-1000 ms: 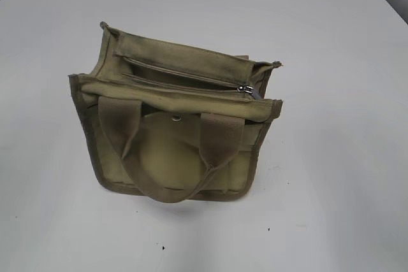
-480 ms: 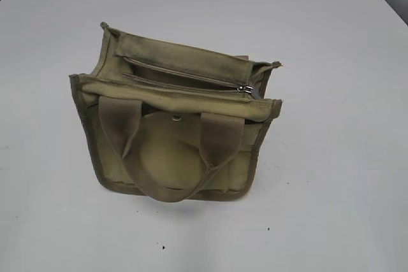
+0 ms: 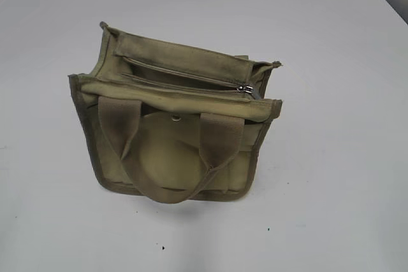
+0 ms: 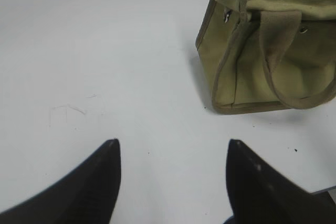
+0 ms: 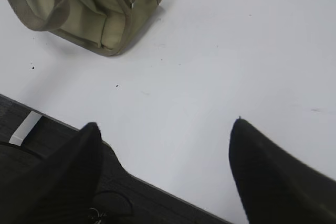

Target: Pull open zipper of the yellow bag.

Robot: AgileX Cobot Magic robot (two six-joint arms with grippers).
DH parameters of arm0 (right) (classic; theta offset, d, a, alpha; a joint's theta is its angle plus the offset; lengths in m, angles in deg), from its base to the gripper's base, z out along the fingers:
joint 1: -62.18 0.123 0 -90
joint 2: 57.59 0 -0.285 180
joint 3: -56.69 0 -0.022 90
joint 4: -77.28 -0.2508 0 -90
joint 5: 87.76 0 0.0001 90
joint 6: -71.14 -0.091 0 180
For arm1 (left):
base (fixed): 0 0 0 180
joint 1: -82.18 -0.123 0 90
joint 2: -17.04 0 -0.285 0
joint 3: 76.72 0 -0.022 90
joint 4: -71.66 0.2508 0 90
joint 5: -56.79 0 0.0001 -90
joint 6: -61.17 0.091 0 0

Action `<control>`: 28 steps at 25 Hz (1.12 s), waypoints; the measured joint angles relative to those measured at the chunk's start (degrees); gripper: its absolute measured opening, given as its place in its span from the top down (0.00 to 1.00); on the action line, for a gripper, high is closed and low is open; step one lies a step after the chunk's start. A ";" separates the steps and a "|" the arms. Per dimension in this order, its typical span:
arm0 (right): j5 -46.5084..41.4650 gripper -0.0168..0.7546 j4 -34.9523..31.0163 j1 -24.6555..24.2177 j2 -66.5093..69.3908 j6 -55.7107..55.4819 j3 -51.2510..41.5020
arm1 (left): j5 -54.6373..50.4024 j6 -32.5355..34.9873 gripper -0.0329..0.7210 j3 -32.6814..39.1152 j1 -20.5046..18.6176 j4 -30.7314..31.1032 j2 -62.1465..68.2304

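Looking from outside, you see neither arm; each wrist camera cuts the yellow bag [image 3: 175, 132] off at its frame edge. Your left gripper [image 4: 170, 153] and right gripper [image 5: 165, 135] hover with jaws wide apart, gripping nothing, clear of the bag. Its zipper [image 3: 185, 78] pull sits at the right end; the bag's contents are hidden.

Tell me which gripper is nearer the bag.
Left, though only slightly. The left gripper hovers open over the table, the bag ahead to its right. The right gripper is open near the table edge, the bag farther off.
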 joint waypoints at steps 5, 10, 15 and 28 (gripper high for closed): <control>2.06 0.23 0.00 0.00 0.00 1.16 -1.72 | 0.39 0.06 0.33 0.18 0.00 0.00 0.00; 2.24 0.23 0.00 0.00 0.00 1.38 -1.76 | 0.53 0.38 0.35 0.18 0.00 0.05 0.00; 2.30 0.23 0.00 0.00 0.00 1.38 -1.76 | 0.53 0.41 0.35 0.18 0.00 0.05 0.00; 2.41 0.23 -1.45 -7.50 0.00 1.55 -1.78 | 0.53 0.49 0.35 0.18 -0.07 0.05 0.00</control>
